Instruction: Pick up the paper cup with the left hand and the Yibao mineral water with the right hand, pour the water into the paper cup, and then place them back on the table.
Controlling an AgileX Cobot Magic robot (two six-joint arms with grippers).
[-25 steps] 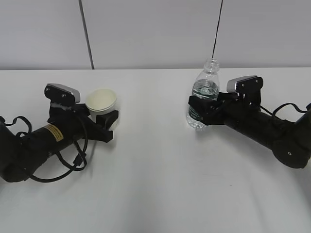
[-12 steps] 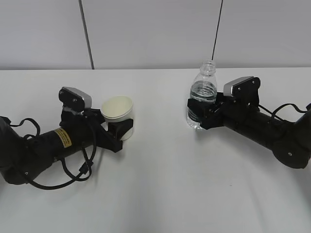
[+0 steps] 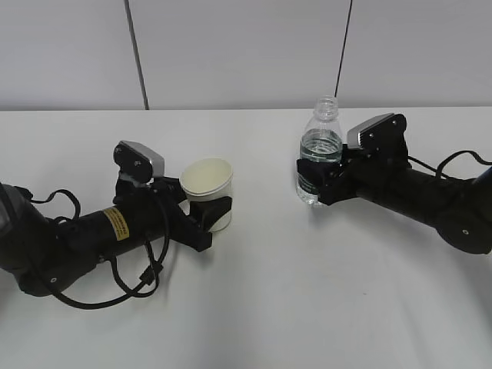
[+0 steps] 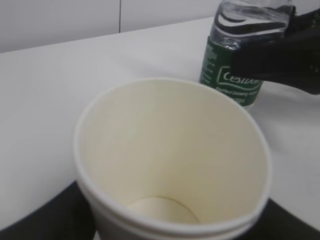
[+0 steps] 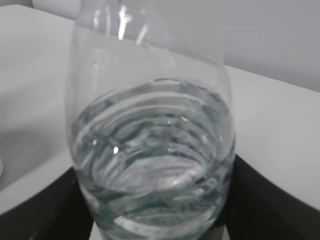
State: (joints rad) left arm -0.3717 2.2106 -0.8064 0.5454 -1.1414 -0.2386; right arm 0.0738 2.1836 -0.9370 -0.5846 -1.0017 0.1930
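Left gripper is pinching the paper cup, left of the Yibao mineral water. Right gripper clamps that bottle upright on the tabletop; nothing sits between them.

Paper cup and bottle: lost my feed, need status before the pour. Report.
Left pincer shut on paper cup, cup empty. Right pincer shut on Yibao mineral water, upright, uncapped, partly full. Table bare between them.

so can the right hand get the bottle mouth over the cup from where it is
Probably yes. The right hand grips the Yibao mineral water and the left hand holds the paper cup nearby, rim open, with only bare table between them.
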